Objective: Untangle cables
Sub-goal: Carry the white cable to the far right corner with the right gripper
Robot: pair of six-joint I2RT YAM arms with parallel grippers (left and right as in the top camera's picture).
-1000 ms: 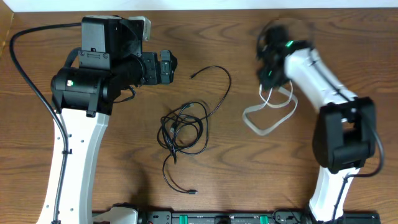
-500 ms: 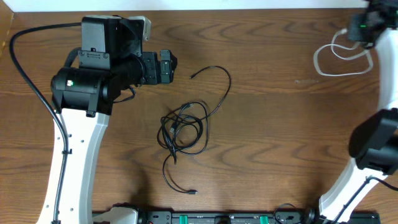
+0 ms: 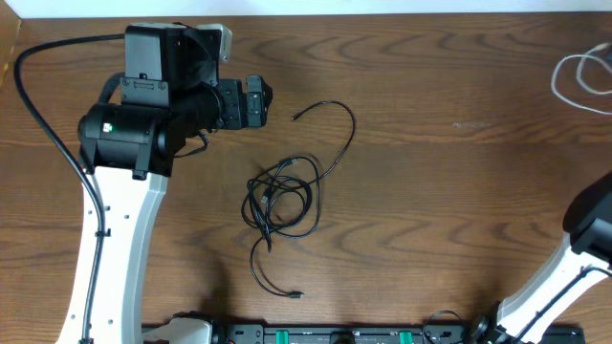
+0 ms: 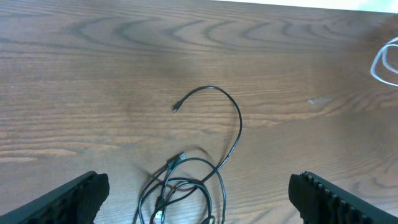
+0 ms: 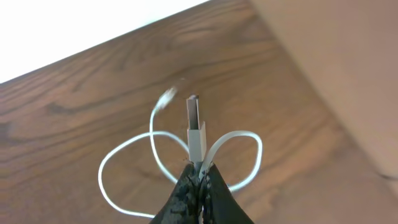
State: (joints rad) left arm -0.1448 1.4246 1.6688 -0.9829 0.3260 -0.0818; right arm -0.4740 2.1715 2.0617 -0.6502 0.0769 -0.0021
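White cable (image 3: 578, 78) has been carried further out, now at the 2 o'clock corner of the table (image 3: 430, 210); black cable (image 3: 280, 196) has not shifted.
Right gripper (image 5: 199, 179) is clamped on the white cable just below its plug, loops hanging either side. Left gripper (image 3: 271, 102) stands wide apart and empty, at 11 o'clock from the black coil, clear of it. The black coil lies near table centre, one tail toward 1 o'clock, another toward 6 o'clock.
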